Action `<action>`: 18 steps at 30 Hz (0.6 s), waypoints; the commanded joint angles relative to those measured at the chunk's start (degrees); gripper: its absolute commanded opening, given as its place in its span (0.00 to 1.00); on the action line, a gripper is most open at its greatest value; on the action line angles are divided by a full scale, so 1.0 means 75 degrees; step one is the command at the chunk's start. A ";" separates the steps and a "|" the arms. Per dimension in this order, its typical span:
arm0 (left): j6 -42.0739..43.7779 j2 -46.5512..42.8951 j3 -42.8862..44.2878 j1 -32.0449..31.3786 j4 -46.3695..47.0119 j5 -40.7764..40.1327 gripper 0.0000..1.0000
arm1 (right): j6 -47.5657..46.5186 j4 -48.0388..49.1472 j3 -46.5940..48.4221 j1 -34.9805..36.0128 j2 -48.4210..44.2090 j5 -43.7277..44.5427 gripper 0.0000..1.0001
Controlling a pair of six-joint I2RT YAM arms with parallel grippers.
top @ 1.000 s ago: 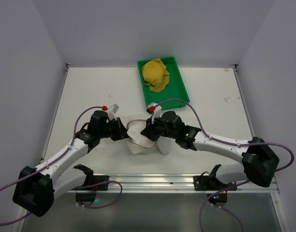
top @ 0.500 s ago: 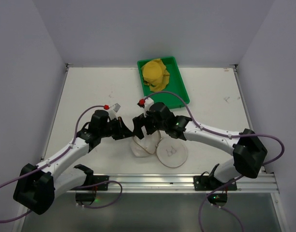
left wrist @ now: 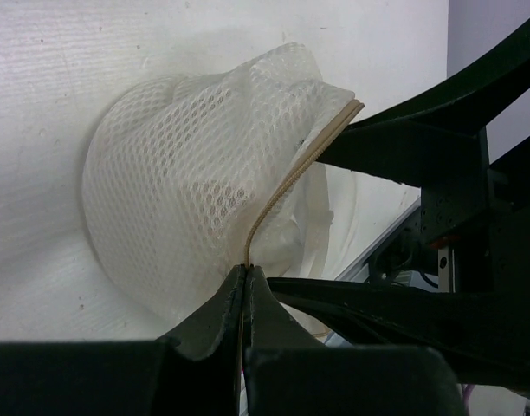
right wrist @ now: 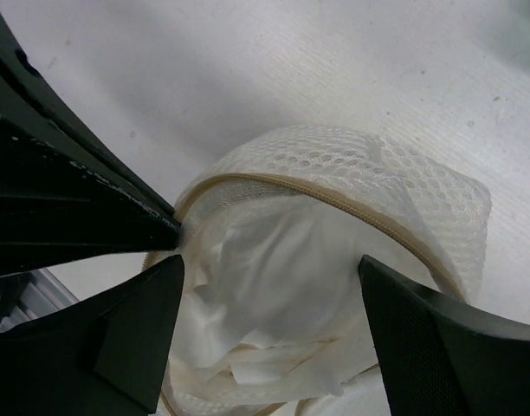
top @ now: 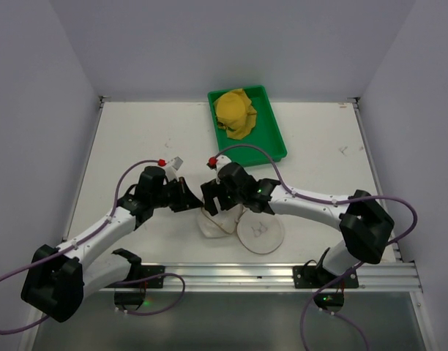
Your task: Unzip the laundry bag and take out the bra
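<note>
Counter (top: 136, 139): white and flat; it carries the bag, its lid and a tray.
Bag (top: 211, 223): white mesh, at the near middle of the counter, between the two arms' ends. It is crumpled and slumped, with its mouth open.
Lid (top: 260, 232): a round flap lying flat on the counter just right of the bag and touching it. A small dark emblem (top: 259, 228) sits near its centre.
Zipper (left wrist: 287, 195): a tan tape running along the rim of the bag's mouth. It is parted around the part of the rim in view.
Left fingers (left wrist: 246, 272): pressed together, pinching the zipper rim on the bag's left side. The rim runs taut from the tips.
Right fingers (right wrist: 272, 276): spread wide and holding nothing. They hang over the bag's mouth, one tip on each side of the opening. Whether the tips touch the mesh or the cloth cannot be told.
Bra (right wrist: 274, 260): white crumpled cloth inside the bag, visible through the open mouth. It lies directly under the right fingers.
Finger spacing: in the top view the two sets of fingers stand close together at the bag's far-left rim.
Tray (top: 277, 139): green and rectangular, at the far edge of the counter, well apart from the bag.
Yellow cloth (top: 235, 113): bunched in the far half of the tray.
</note>
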 commanded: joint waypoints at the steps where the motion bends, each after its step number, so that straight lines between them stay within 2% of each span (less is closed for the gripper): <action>1: 0.0011 0.0062 0.0168 -0.0072 0.0290 0.0138 0.00 | 0.0349 0.0247 -0.0223 0.0047 -0.0017 0.0386 0.82; 8: 0.0035 -0.0079 0.0122 -0.0072 0.0196 0.0080 0.00 | 0.0396 0.0528 -0.0223 0.0047 0.0381 0.0364 0.72; 11: 0.0011 -0.0149 0.0063 -0.0072 0.0184 0.0033 0.00 | 0.0372 0.0646 -0.0212 0.0047 0.0451 0.0154 0.72; 18: 0.0070 -0.0067 0.0040 -0.0072 0.0091 -0.0049 0.00 | 0.0302 0.0459 0.0023 0.0047 0.0802 0.0105 0.87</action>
